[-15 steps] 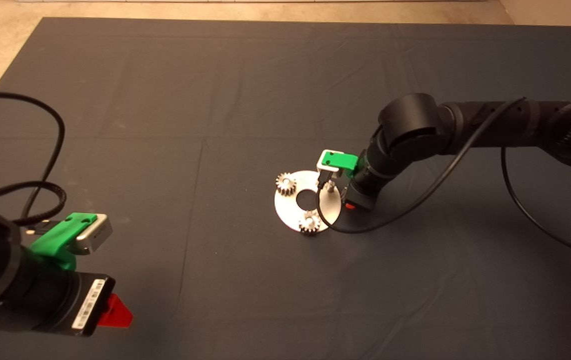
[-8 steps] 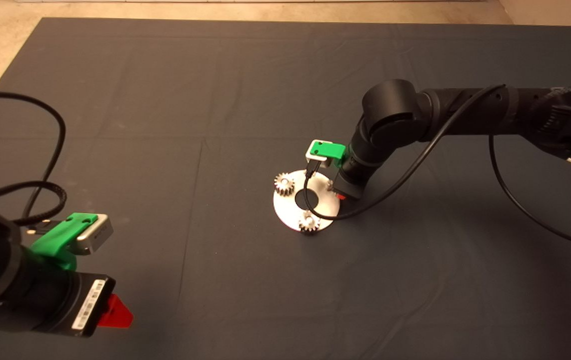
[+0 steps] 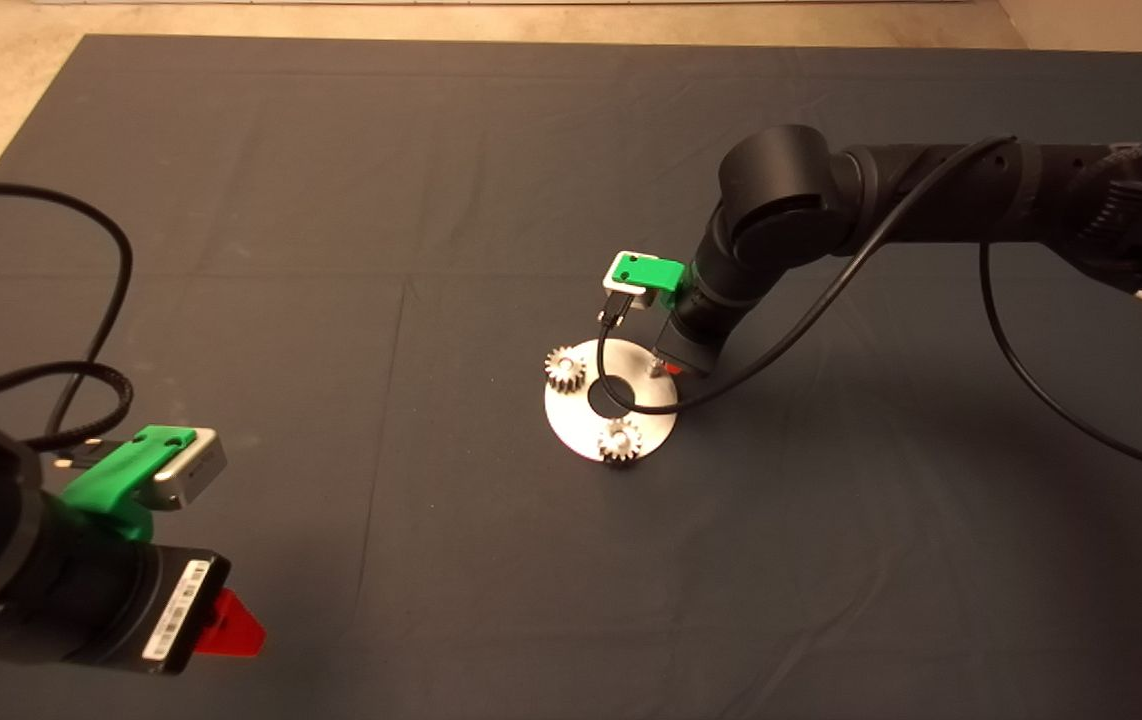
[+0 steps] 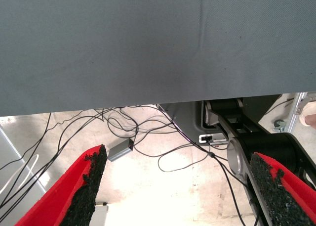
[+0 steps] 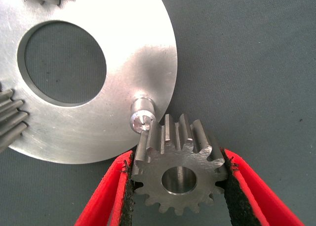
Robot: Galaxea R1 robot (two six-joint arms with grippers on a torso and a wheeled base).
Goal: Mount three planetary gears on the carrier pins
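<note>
The shiny silver disc (image 3: pixel 581 425) lies mid-mat with two planetary gears seated on carrier pins, one at its far left (image 3: pixel 565 370) and one at its near edge (image 3: pixel 619 440). The third carrier pin (image 3: pixel 653 368) (image 5: pixel 141 114) stands bare at the disc's far right. My right gripper (image 3: pixel 673 366) (image 5: pixel 179 161) is shut on the third planetary gear (image 5: pixel 180 171), held just beside that pin, its teeth touching or nearly touching the stud, bore off to the side. My left gripper (image 3: pixel 226 625) (image 4: pixel 182 186) waits open at the lower left edge.
A black cable (image 3: pixel 621 400) loops from the right wrist over the disc. The disc (image 5: pixel 123 53) has a large central hole. The left wrist view looks past the mat's edge (image 4: pixel 148 105) to floor with cables (image 4: pixel 148 137).
The right arm swung left and away, carrying the gear from the disc's right side up to its far right edge by the bare pin. The left arm stayed still.
</note>
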